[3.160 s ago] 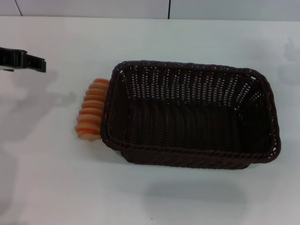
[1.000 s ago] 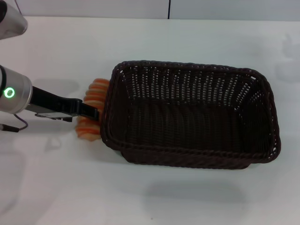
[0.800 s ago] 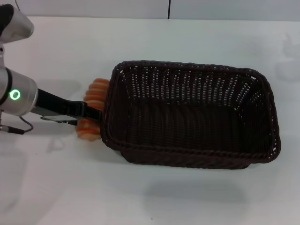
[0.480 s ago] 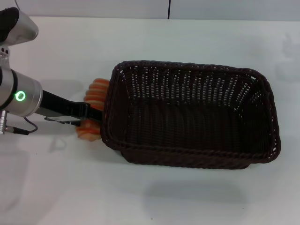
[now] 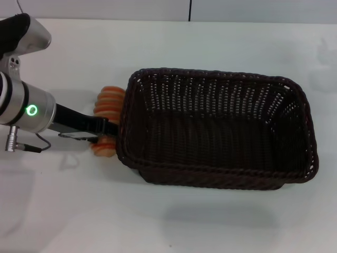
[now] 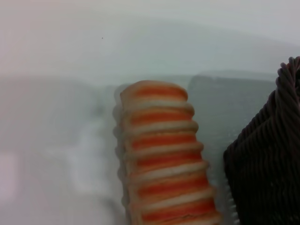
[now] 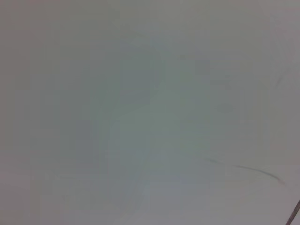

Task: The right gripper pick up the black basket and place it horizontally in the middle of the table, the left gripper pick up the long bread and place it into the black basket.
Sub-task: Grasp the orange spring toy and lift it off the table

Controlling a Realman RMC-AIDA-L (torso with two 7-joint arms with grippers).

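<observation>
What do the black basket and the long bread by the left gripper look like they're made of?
The black basket looks like woven wicker or a plastic imitation, matte dark brown-black: open-weave sides and a braided rim show. The long bread looks like a smooth, slightly glossy replica, perhaps plastic or foam, with very even orange and cream ridges; real bread can't be ruled out. The left gripper sits at the bread.

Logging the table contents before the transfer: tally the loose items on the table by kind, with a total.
Dark brown-black woven wicker basket: 1
Orange and cream oblong ridged bread loaf: 1
Total: 2, both on the plain white table, with the left gripper at the loaf.
</observation>
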